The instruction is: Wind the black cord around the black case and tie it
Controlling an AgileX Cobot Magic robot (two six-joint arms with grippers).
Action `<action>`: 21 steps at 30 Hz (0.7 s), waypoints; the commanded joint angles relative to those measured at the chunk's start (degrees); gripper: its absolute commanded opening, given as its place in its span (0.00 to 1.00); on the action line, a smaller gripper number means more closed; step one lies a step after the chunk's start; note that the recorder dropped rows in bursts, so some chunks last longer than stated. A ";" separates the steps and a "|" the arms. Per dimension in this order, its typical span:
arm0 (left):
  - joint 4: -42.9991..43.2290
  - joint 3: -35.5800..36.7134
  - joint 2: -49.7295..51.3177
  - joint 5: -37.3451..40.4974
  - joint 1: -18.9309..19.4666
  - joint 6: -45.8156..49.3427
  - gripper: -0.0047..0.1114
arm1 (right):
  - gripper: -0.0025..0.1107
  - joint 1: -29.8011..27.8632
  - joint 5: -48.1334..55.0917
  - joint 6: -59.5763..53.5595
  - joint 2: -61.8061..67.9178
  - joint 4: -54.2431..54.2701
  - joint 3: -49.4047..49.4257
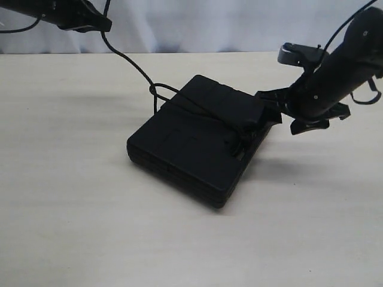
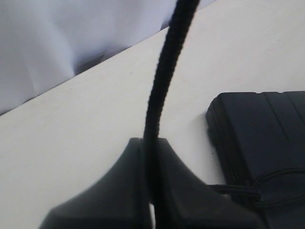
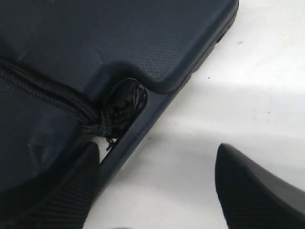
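The black case [image 1: 197, 137] lies flat in the middle of the table. The black cord [image 1: 128, 60] runs from my left gripper [image 1: 102, 24] at the top left down to the case, loops at its far edge and crosses its top to the handle slot. My left gripper [image 2: 152, 143] is shut on the black cord [image 2: 164, 81]. The frayed cord end [image 3: 112, 121] is bunched in the case's handle cut-out. My right gripper [image 3: 157, 181] stands open at that edge of the case [image 3: 119, 43], with part of that edge and some bare table between its fingers.
The pale tabletop [image 1: 72, 209] stretches around the case. A white cloth backdrop [image 1: 197, 24] hangs behind the far table edge. My right arm [image 1: 335, 78] reaches in from the right, above the table.
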 commanded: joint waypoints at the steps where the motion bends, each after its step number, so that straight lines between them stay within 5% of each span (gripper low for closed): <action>1: 1.08 0.06 -0.41 0.31 0.23 -1.20 0.04 | 0.60 1.76 -5.54 -0.31 1.52 1.98 2.95; 16: 2.24 0.06 -0.41 2.31 0.23 -2.90 0.04 | 0.59 5.86 -10.27 1.24 10.49 3.53 2.95; 21: 2.48 0.06 -0.41 2.81 0.23 -4.31 0.04 | 0.33 5.86 -12.20 2.41 11.28 3.11 2.95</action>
